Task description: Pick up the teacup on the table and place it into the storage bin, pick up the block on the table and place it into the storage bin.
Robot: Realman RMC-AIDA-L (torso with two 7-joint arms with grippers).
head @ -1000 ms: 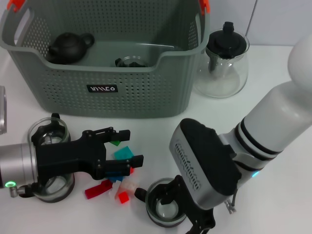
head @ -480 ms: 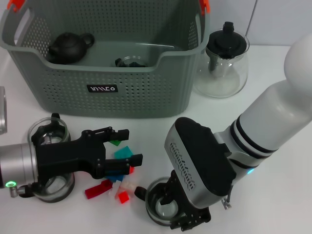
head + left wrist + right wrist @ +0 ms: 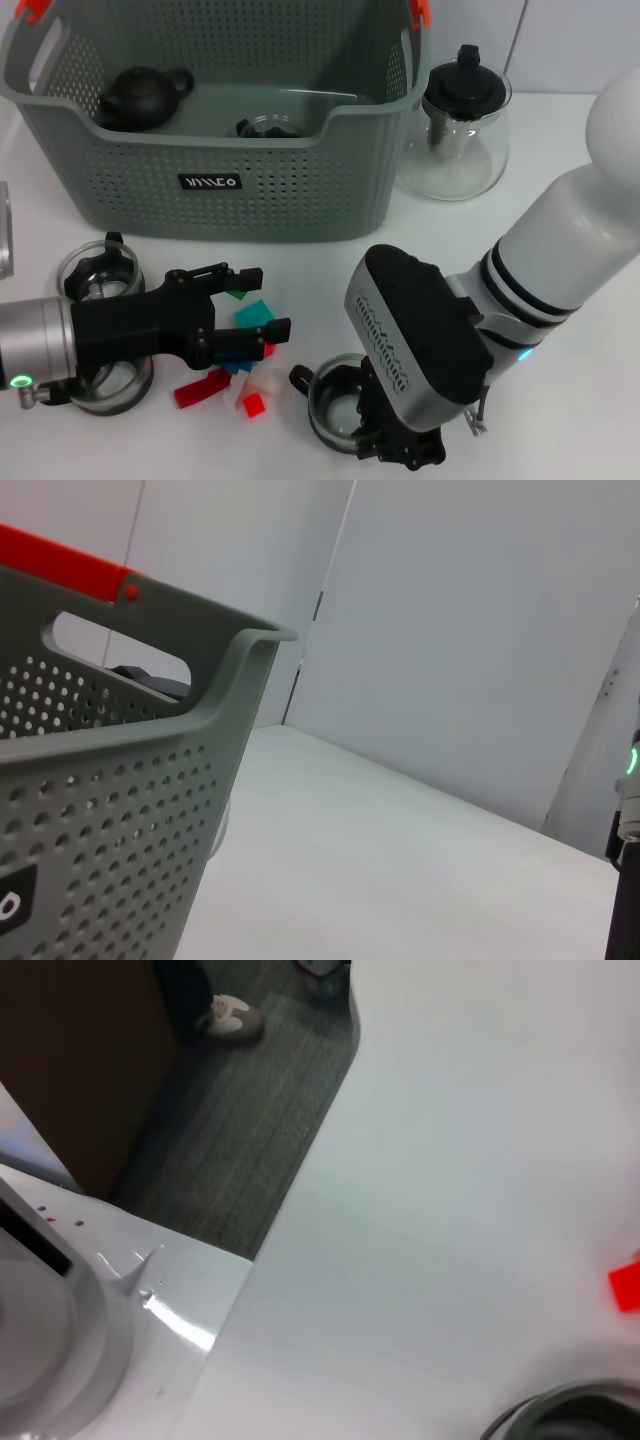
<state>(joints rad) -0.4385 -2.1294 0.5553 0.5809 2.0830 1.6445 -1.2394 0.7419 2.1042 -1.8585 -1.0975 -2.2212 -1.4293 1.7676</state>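
I read this as the teacup step, at the point of taking hold. My right gripper (image 3: 395, 445) is down at the near edge of the table (image 3: 560, 400), right at the teacup (image 3: 335, 400), a small glass cup with a dark handle; the wrist housing hides the fingers, so I cannot tell whether they are spread or already pinching the rim. The right wrist view only shows a sliver of the cup's rim and one red block, which doesn't settle it. My left gripper (image 3: 255, 305) hovers with its black fingers spread over the blocks (image 3: 245, 350), a loose scatter of red, teal, green and white pieces just to the cup's left, holding nothing. The bin (image 3: 220, 180) stands at the far side, well apart from the cup, with a dark teapot and another glass piece already inside. If the hold is sound, the next move calls for a straight lift, then a carry over the bin's near wall, high enough to clear the rim. The left gripper can stay where it is.
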